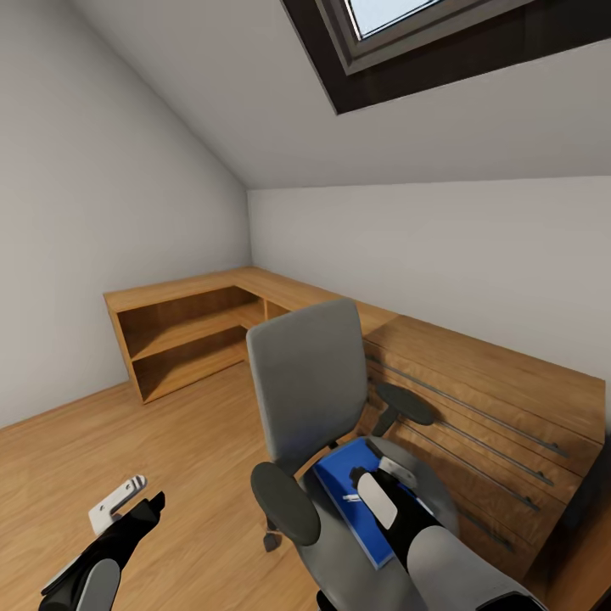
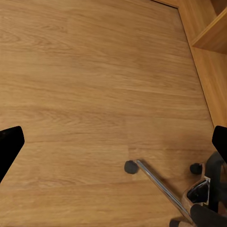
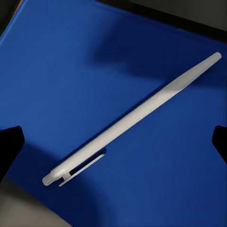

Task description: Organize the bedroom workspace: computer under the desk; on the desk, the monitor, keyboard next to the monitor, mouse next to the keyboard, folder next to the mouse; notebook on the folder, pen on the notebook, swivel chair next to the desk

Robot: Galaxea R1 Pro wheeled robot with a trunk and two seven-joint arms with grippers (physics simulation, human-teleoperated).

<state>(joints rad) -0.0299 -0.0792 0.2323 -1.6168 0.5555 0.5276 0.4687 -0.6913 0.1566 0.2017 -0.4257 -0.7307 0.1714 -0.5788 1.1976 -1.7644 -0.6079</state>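
Note:
The swivel chair [image 1: 310,382], grey with black armrests, stands in front of me with its back toward the wall. The blue folder [image 1: 344,475] lies flat on its seat. On the folder rests the white pen [image 3: 137,118], small in the head view [image 1: 350,497]. My right gripper [image 1: 378,473] hovers just above the folder, open, with the pen lying slantwise between its dark fingertips [image 3: 113,142]. At the lower left, my left gripper [image 1: 140,502] hangs open over the wood floor [image 2: 113,142], beside the chair's chrome base [image 2: 161,187]. The desk, monitor, keyboard, mouse, notebook and computer are out of view.
A light wooden dresser [image 1: 501,407] with long drawer rails runs along the wall right behind the chair. It joins a low open shelf unit [image 1: 182,331] in the corner. The sloped ceiling holds a skylight [image 1: 399,25]. Open wood floor [image 1: 127,433] spreads to the left.

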